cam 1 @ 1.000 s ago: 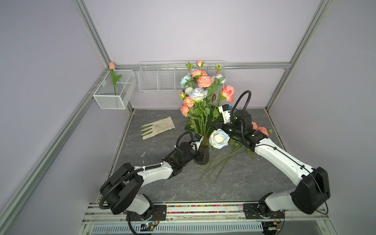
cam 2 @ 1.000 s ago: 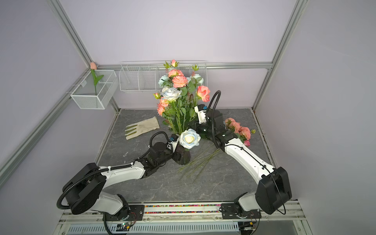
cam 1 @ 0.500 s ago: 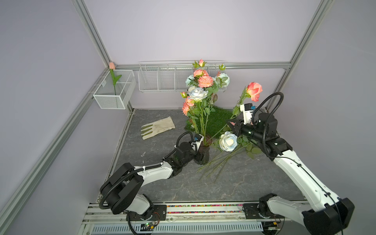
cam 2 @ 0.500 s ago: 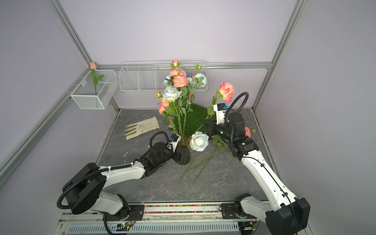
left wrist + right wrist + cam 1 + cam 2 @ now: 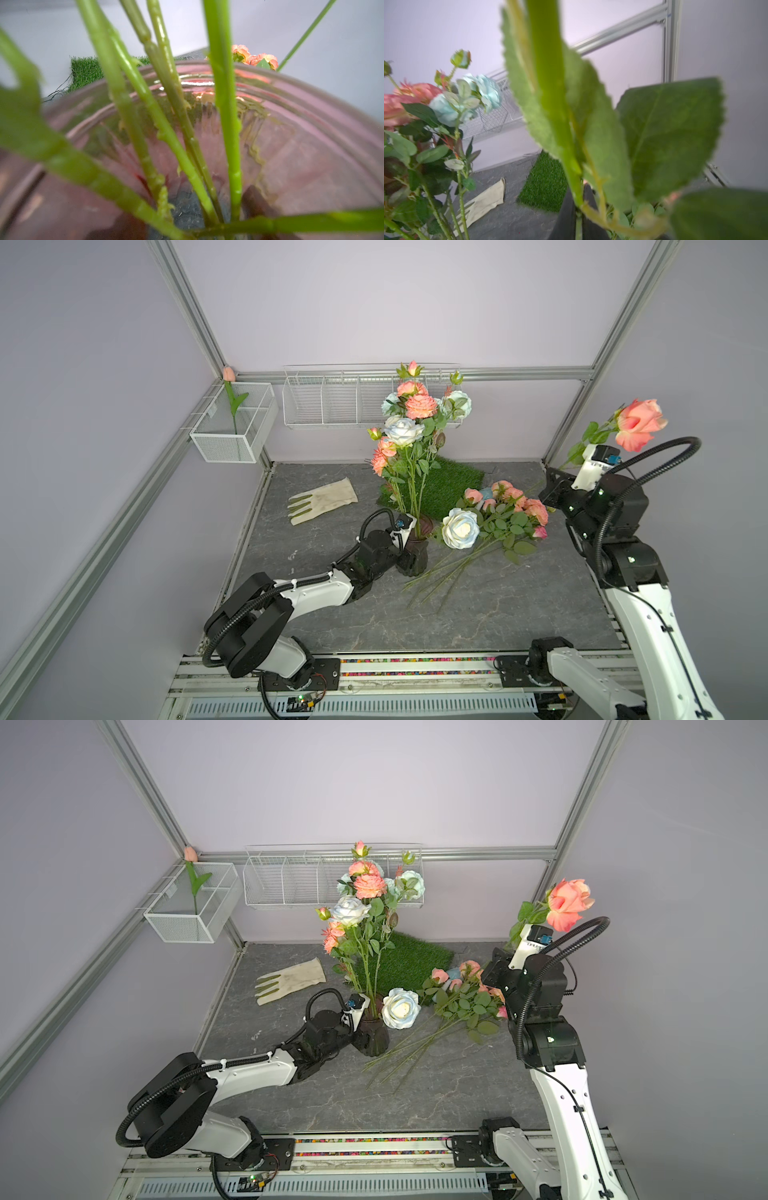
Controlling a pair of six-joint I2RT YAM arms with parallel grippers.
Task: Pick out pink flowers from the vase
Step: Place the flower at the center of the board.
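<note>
The right gripper [image 5: 552, 487] is lifting a pink rose [image 5: 639, 430] out of the bunch in the vase [image 5: 412, 558] and swinging it high out to the right, jaws pinched on its stem. Its arm [image 5: 627, 560] is clearing the pink flowers [image 5: 505, 499] lying on the table [image 5: 498, 614], uncovering them. The white rose [image 5: 459, 528] is shifting slightly rightward.

Heaped pink flowers [image 5: 519, 502] crowd floor beside vase [image 5: 417, 562].

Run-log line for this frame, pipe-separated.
left gripper: shut on vase | right gripper: shut on pink rose stem, aloft, clear of vase | flower pile: lying beside vase
</note>
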